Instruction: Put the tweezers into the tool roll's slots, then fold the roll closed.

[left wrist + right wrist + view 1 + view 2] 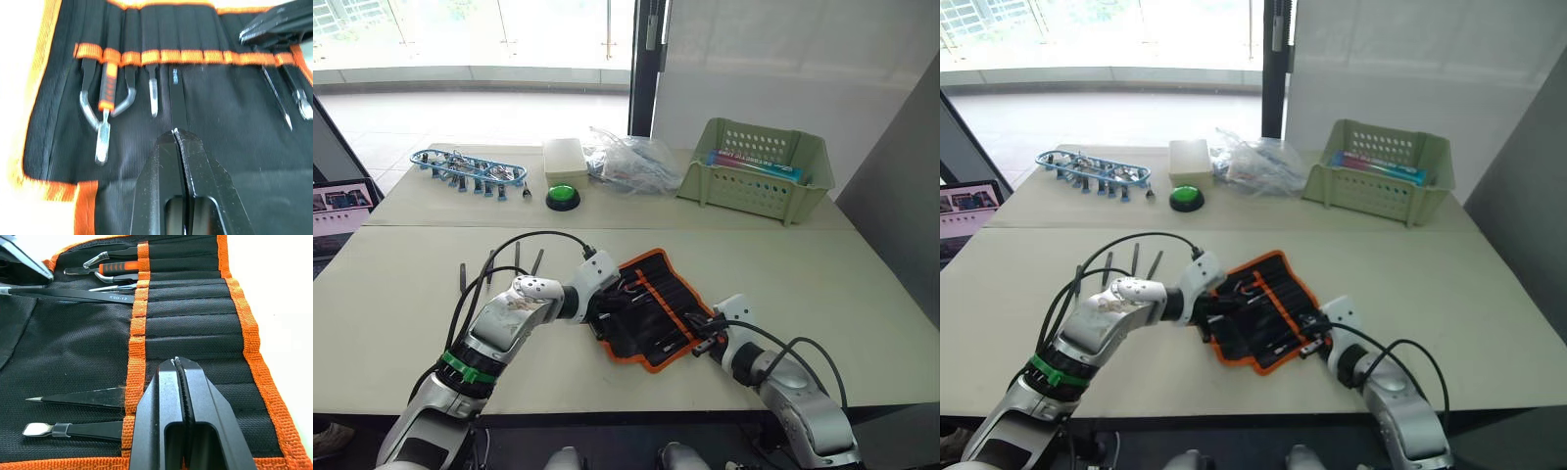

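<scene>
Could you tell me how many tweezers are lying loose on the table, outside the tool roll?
4 tweezers, side by side on the table, just beyond the left arm. The arm could hide another.

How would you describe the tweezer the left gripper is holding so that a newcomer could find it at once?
On the near table lies the open tool roll, black with orange edging. Along its orange stripe, find the plain black tweezer pinched by the left gripper. Unlike the neighbours, with shiny silver tips, it is straight and black.
</scene>
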Controlling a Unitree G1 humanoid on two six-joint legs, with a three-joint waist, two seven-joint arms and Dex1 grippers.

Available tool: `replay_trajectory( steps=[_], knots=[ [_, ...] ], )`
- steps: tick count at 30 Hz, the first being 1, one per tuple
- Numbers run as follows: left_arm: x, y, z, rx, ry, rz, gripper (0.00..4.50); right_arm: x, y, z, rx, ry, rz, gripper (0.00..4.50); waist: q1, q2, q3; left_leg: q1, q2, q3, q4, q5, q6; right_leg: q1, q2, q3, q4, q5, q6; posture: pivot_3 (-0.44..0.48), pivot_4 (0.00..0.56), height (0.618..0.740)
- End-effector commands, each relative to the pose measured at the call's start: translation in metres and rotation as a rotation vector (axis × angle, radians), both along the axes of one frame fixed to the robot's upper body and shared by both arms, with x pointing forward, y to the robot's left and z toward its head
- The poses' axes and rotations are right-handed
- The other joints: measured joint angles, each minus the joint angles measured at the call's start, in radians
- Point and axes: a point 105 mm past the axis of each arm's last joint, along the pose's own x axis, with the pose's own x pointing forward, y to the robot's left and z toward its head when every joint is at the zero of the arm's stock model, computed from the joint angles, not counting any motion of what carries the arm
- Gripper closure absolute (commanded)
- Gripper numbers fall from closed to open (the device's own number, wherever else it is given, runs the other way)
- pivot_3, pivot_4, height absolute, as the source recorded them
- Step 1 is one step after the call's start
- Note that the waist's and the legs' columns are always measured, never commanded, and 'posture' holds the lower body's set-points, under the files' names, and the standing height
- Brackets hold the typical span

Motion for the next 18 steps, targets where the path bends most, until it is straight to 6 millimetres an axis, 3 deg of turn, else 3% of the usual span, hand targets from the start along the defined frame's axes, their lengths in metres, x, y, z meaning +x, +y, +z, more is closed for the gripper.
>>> replay_trajectory(
  steps=[1, 6, 9, 13, 18],
  knots=[
    [0.005, -0.008, 0.013, -0.009, -0.055, -0.029, 4.5, -0.009, 0.004, -0.019, -0.004, 0.091, 0.012, 4.48, -0.001, 0.0, 0.0, 0.0, 0.0, 0.0, 0.0, 0.0, 0.0, 0.0, 0.0, 0.0, 0.0, 0.0, 0.0, 0.0, 0.15, 0.738],
    [0.009, -0.006, 0.015, -0.008, -0.065, -0.03, 4.5, -0.009, 0.004, -0.019, -0.004, 0.091, 0.007, 4.48, -0.002, 0.0, 0.0, 0.0, 0.0, 0.0, 0.0, 0.0, 0.0, 0.0, 0.0, 0.0, 0.0, 0.0, 0.0, 0.0, 0.15, 0.738],
    [0.011, 0.003, 0.028, -0.041, -0.076, -0.01, 4.5, -0.009, 0.005, -0.02, -0.004, 0.091, 0.007, 4.48, -0.003, 0.0, 0.0, 0.0, 0.0, 0.0, 0.0, 0.0, 0.0, 0.0, 0.0, 0.0, 0.0, 0.0, 0.0, 0.0, 0.15, 0.738],
    [0.004, 0.018, 0.047, -0.106, -0.077, -0.006, 3.33, -0.01, 0.007, -0.021, -0.004, 0.093, 0.008, 4.5, -0.005, 0.0, 0.0, 0.0, 0.0, -0.001, 0.0, 0.0, 0.0, -0.001, 0.0, 0.0, 0.001, 0.0, 0.0, 0.0, 0.15, 0.738],
    [-0.01, 0.037, 0.039, -0.114, -0.031, 0.009, 1.65, -0.011, 0.01, -0.023, 0.0, 0.097, 0.012, 4.5, -0.008, 0.0, 0.0, 0.0, 0.0, -0.001, 0.0, 0.0, 0.0, 0.0, 0.0, 0.0, 0.001, 0.0, 0.0, 0.0, 0.15, 0.738]
  ],
)
